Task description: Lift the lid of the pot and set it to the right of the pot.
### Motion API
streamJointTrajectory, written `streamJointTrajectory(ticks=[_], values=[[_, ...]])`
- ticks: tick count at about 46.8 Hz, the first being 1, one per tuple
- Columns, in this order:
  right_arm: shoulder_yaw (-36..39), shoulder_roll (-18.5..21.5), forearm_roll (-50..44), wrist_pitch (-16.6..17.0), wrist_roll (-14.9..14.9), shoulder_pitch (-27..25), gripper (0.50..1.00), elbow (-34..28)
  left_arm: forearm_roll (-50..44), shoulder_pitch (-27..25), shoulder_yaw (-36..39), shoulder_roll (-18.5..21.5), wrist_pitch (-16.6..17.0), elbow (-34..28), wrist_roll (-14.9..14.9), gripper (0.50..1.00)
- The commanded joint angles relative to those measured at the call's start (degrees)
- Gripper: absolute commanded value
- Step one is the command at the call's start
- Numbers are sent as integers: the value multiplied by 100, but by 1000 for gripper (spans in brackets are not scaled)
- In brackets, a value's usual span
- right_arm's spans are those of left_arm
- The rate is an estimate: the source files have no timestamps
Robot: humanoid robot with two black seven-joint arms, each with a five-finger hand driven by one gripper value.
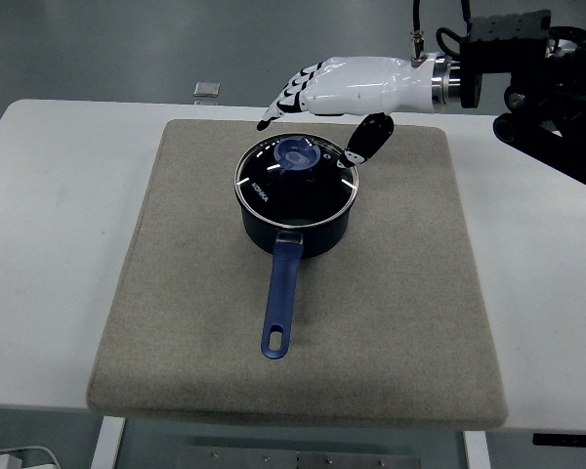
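Observation:
A dark blue pot (295,213) stands on a grey mat (391,293), its long blue handle (281,301) pointing toward the near edge. A glass lid (297,176) with a blue knob (297,152) sits on the pot. My right hand (313,125), white with black fingertips, comes in from the upper right and hovers just above and behind the lid. Its fingers (285,100) are spread and the thumb (368,141) hangs by the lid's right rim. It holds nothing. The left arm is out of view.
The mat lies on a white table (49,225). A small grey block (207,90) lies at the table's far edge. The black right arm (547,88) fills the upper right corner.

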Motion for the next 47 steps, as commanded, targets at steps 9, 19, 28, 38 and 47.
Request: streamJointTrajectory(ticks=[9,19,28,38,47], values=[[-62,201,-234,-372,0,-159,909,-133,0,-1,1,0,0,0,-1,1000],[-80,254,-322,-574,0,-221,909,-230,0,-1,1,0,0,0,-1,1000],[-80,395,-472,-732,0,-282,909,-432,0,-1,-7,0,0,0,-1,1000],[-80,500,-480,-829,0,-335,909,-564,0,-1,1,0,0,0,-1,1000],[-80,597,-480,-847,0,-361,909,-581,0,-1,-7,0,0,0,-1,1000]])
